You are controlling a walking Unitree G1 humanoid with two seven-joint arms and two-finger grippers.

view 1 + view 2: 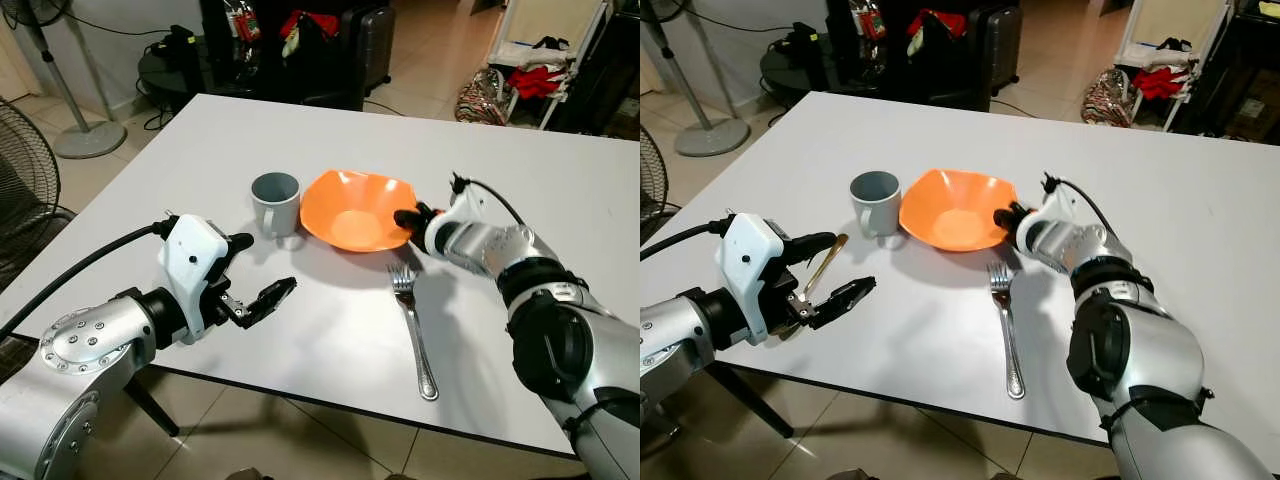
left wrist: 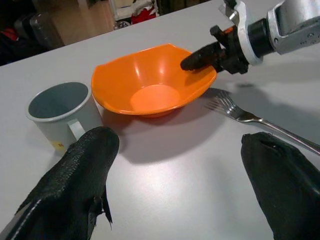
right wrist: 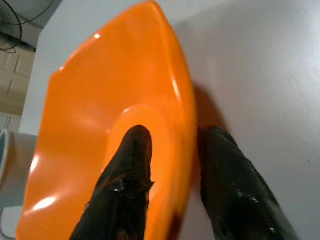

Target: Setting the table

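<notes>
Broad white table (image 1: 330,330) carrying, mid-surface, a shallow orange plastic bowl (image 1: 357,208) with a grey ceramic mug (image 1: 275,203) just beside it. Right tool (image 1: 412,218) open around the bowl's rim, one finger inside and one outside; left tool (image 1: 262,271) spread wide above the table, holding nothing. Silver metal fork (image 1: 414,328) flat near the bowl, slim gold utensil (image 1: 826,262) under the left tool.
</notes>
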